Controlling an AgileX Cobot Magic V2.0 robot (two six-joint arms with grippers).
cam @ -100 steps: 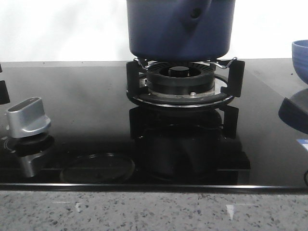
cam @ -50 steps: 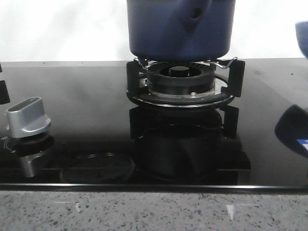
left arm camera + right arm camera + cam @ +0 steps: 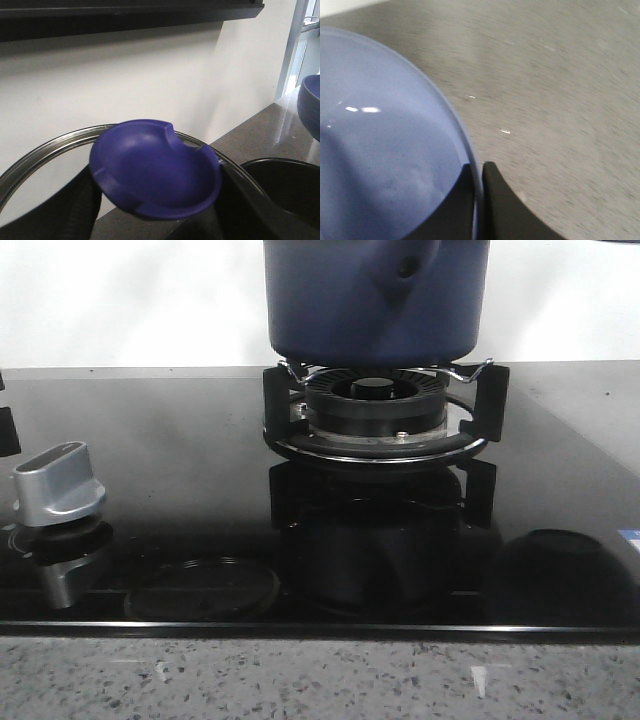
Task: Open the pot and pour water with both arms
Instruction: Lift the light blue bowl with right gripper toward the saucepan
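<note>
The dark navy-blue pot (image 3: 375,300) stands on the burner (image 3: 375,405), its handle stub with the small hole facing me. In the left wrist view my left gripper (image 3: 157,200) is shut on the blue knob (image 3: 155,167) of a glass lid with a metal rim (image 3: 45,145), held in the air before the white wall. In the right wrist view my right gripper (image 3: 481,172) pinches the rim of the lighter blue bowl (image 3: 385,165), one finger inside and one outside, above the grey counter. Neither gripper shows in the front view.
A silver stove knob (image 3: 58,485) stands at the left of the black glass hob (image 3: 180,440). The grey speckled counter edge (image 3: 320,680) runs along the front. In the left wrist view the bowl's edge (image 3: 310,105) and a dark round rim (image 3: 285,167) show.
The lighter blue bowl at the right edge of the front view has risen out of the picture. Its dark reflection on the hob has slid towards the middle. The pot has not moved.
</note>
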